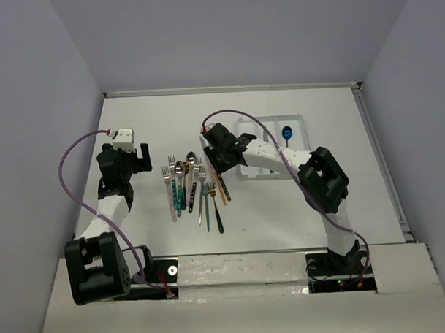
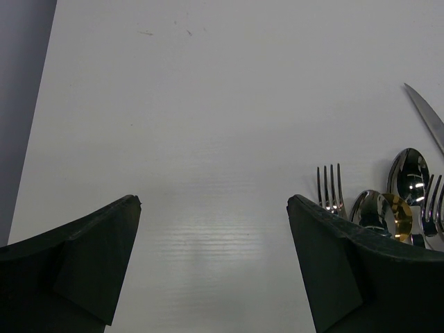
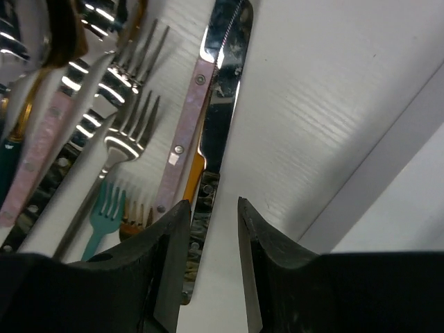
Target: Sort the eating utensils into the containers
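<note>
My right gripper (image 3: 214, 205): fingers a narrow gap apart, set astride the dark-handled knife (image 3: 205, 189) at the pile's tray-side edge (the outermost piece, likely easiest to isolate); nothing clamped. My left gripper (image 2: 214, 201): jaws wide, parked over bare table beside the utensils (image 1: 190, 184), clear of the working arm. The tray (image 1: 303, 118) shows one blue spoon (image 1: 286, 133).

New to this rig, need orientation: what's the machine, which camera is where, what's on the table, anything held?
A robot: left arm and right arm, bolted at the near edge of the table. One picture looks down from above; the other two come from wrist cameras. Utensils lie bunched mid-table: forks, spoons, knives. The white tray on the right arm's side holds a blue spoon. The left hand is open over bare table, holding nothing. The right hand has its fingers narrowly apart astride a dark-handled knife, not visibly clamped.
</note>
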